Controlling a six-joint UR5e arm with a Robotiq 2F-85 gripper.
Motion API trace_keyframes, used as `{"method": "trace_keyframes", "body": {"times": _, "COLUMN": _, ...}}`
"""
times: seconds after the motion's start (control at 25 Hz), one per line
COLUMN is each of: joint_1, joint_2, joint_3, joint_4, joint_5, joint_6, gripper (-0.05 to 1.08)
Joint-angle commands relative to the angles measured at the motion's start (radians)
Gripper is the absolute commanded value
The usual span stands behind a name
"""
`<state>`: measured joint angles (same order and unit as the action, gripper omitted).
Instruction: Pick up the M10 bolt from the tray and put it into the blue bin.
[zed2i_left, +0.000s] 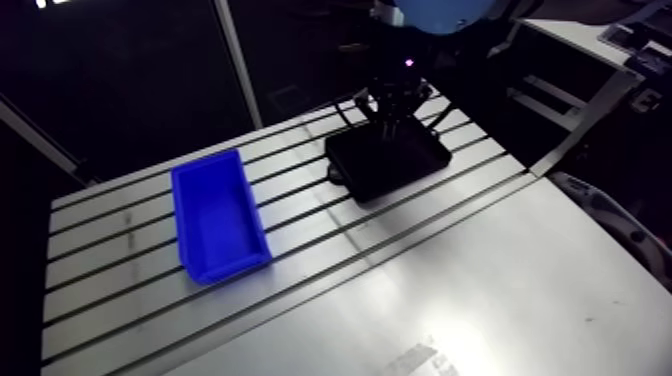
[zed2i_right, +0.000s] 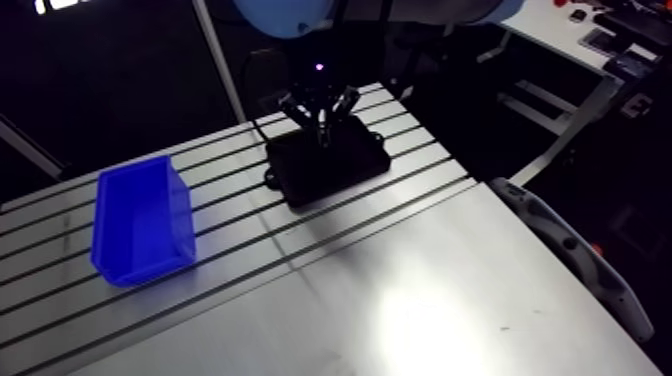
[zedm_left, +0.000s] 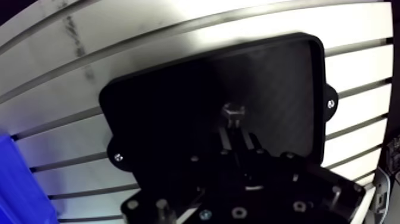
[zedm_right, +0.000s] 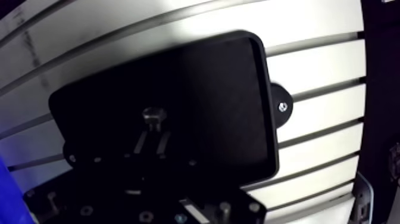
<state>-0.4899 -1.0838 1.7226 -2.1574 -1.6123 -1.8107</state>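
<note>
The M10 bolt (zedm_left: 233, 112), grey metal with a hex head, stands over the middle of the black tray (zedm_left: 280, 83). My gripper (zedm_left: 235, 128) has its two thin fingers close together on the bolt's shank, just behind the head. In the arm view the gripper (zed2i_left: 392, 122) hovers above the tray (zed2i_left: 400, 165) at the far side of the table. The blue bin (zed2i_left: 218, 215) lies open and looks empty, well to the left of the tray. The bolt no longer touches the tray floor.
The tray rests on the slotted aluminium table (zed2i_left: 120, 250), with a smooth metal plate (zed2i_left: 480, 290) nearer the camera. A metal frame post (zed2i_left: 238, 60) rises behind the bin. A corner of the blue bin (zedm_left: 12, 179) shows beside the gripper in the wrist view.
</note>
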Motion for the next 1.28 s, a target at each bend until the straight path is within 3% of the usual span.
{"method": "trace_keyframes", "body": {"times": 0.04, "joint_1": -0.001, "joint_2": -0.096, "joint_3": 0.007, "joint_4": 0.070, "joint_5": -0.005, "joint_6": -0.062, "gripper": 1.04}}
{"method": "trace_keyframes", "body": {"times": 0.4, "joint_1": 0.005, "joint_2": -0.242, "joint_3": -0.001, "joint_4": 0.175, "joint_5": -0.005, "joint_6": -0.137, "gripper": 1.07}}
{"method": "trace_keyframes", "body": {"times": 0.56, "joint_1": 0.022, "joint_2": -0.294, "joint_3": -0.019, "joint_4": 0.208, "joint_5": 0.004, "joint_6": -0.212, "gripper": 1.06}}
{"method": "trace_keyframes", "body": {"times": 1.12, "joint_1": 0.218, "joint_2": -0.278, "joint_3": -0.093, "joint_4": 0.241, "joint_5": 0.010, "joint_6": -0.459, "gripper": 1.05}}
{"method": "trace_keyframes", "body": {"times": 1.28, "joint_1": 0.263, "joint_2": -0.262, "joint_3": -0.105, "joint_4": 0.259, "joint_5": 0.032, "joint_6": -0.574, "gripper": 1.05}}
